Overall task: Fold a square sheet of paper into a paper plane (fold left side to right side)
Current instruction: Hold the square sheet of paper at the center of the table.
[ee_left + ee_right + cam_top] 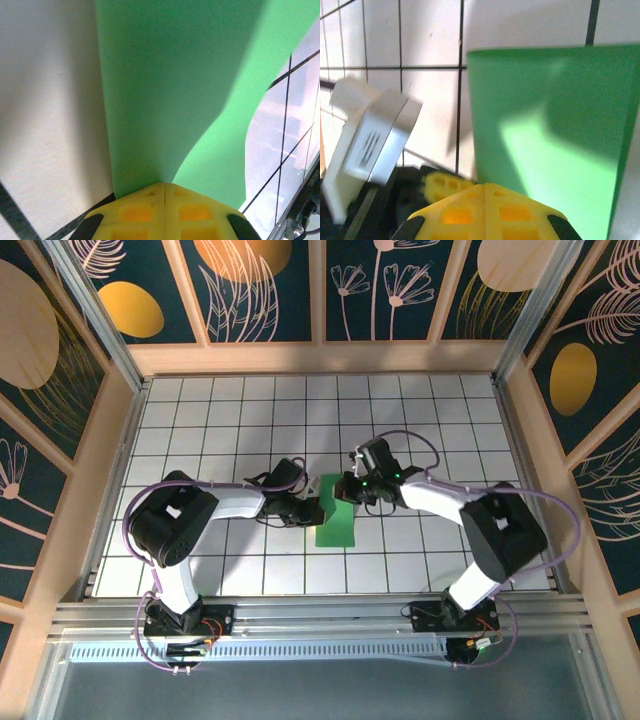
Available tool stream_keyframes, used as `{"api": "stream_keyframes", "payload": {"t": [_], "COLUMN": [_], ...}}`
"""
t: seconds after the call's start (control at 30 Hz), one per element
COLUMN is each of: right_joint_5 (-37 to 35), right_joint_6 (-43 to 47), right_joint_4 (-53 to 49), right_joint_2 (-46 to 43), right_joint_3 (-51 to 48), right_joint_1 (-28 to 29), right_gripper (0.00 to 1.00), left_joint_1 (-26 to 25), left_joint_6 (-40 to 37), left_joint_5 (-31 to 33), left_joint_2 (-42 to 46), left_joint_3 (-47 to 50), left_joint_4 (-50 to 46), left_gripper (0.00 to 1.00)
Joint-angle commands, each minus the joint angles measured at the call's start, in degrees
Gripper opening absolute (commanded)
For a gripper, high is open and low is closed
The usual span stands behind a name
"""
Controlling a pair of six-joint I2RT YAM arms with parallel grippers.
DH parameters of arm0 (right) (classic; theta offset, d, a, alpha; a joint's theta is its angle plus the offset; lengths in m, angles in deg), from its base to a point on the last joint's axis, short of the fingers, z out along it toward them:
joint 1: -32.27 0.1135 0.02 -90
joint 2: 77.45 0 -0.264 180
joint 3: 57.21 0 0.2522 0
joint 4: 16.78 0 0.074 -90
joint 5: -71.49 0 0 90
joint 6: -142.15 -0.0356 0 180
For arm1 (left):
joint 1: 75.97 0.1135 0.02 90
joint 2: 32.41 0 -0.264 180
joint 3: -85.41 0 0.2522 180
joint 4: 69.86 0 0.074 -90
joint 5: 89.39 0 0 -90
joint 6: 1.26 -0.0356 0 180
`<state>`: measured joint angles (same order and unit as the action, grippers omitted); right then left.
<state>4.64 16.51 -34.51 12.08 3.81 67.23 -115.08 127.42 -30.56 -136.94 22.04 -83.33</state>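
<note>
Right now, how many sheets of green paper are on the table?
1. The green paper sheet lies on the tiled table, in the middle, between the left pincer and the right pincer.

From above, you see the thin bright green paper sheet (336,526) only partly: the right gripper (347,490) covers its 12 o'clock end, the left gripper (312,510) its 9 o'clock edge. In the right wrist view, the white block (370,145) at 8 o'clock is blurred.

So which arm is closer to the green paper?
The left arm: the left end effector grips the paper at its left edge, the right end effector hovers above its far end.
</note>
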Motion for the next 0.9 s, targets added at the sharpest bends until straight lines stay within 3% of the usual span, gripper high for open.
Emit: {"api": "stream_keyframes", "payload": {"t": [0.0, 0.17, 0.4, 0.87], "right_joint_5": [0.2, 2.5, 2.1, -2.3], "right_joint_6": [-4.0, -9.3, -9.8, -7.6], "right_joint_4": [-1.6, 5.8, 7.0, -0.9], "right_joint_2": [-4.5, -4.7, -0.7, 0.8], "right_joint_3": [-6.3, -11.9, -12.6, -14.6], "right_joint_1": [2.2, 5.4, 6.9, 7.7], "right_gripper": [0.0, 0.0, 0.0, 0.0], "left_joint_1": [-1.0, -1.9, -2.6, -0.7], "left_joint_6": [2.9, 5.8, 6.2, 4.0], "left_joint_5": [2.7, 3.6, 3.6, 3.2], "left_joint_2": [0.0, 0.3, 0.3, -1.0], "left_joint_3": [1.4, 1.4, 0.9, -5.2], "left_joint_4": [-1.1, 0.1, 0.4, 0.0], "left_gripper": [0.0, 0.0, 0.0, 0.02]}}
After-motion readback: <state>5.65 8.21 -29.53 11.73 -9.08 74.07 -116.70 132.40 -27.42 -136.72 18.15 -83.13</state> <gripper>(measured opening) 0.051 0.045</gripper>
